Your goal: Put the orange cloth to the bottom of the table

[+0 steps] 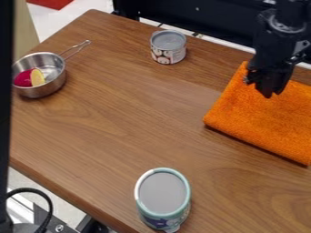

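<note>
- Worktop (130, 113): brown wood grain; its far left corner, rounded, shows toward the top of the view.
- Background: black panel (176, 18) beyond the far edge; pale floor (76, 18) past the left edge, with a red patch (50, 2) on it.
- Orange cloth (252, 116): lies on the right part of the worktop. One corner points up toward the far edge, another points left into the open wood; the right side runs out of view. Lower side is straight and slanting.
- Gripper (271, 93): hangs down at the upper right, in front of the cloth's upper part. How far open: cannot tell. Whether it has hold of any cloth: cannot tell.
- Metal saucepan (45, 91): upright near the left edge, handle (75, 48) angled toward the far left corner. Contents: a deep pink piece (23, 78) and a yellow wedge (37, 76), side by side.
- Short can (168, 55): upright near the far edge, between saucepan and cloth; gray top, patterned side.
- Larger can (162, 195): upright close to the near edge, well apart from the cloth. Gray top, pale teal rim, dark print on the side.
- Lower left, off the worktop: black looped cable (43, 195) beside metal and black hardware.
</note>
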Motion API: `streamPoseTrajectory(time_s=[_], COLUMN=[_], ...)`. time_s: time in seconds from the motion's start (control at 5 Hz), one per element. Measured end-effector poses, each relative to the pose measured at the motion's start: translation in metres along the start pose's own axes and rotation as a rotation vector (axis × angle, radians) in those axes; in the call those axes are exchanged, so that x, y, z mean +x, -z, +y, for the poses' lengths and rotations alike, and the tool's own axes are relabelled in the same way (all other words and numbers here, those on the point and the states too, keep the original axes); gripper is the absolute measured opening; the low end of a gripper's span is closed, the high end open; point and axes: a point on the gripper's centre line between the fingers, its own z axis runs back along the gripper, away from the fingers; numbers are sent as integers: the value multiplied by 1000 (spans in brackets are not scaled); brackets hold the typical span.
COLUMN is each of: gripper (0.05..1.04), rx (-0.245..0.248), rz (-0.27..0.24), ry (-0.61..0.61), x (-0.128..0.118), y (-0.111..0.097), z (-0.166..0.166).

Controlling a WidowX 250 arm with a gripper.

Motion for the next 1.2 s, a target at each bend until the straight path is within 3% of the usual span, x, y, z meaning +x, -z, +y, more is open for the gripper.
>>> streamPoseTrajectory(time_s=[0.2, 0.8, 1.2], gripper=[59, 53, 53], rx=[-2, 8, 47], rz=[-35, -17, 2], ry=[-41, -39, -35], x=[0, 8, 25], y=[7, 26, 39], z=[-3, 9, 29])
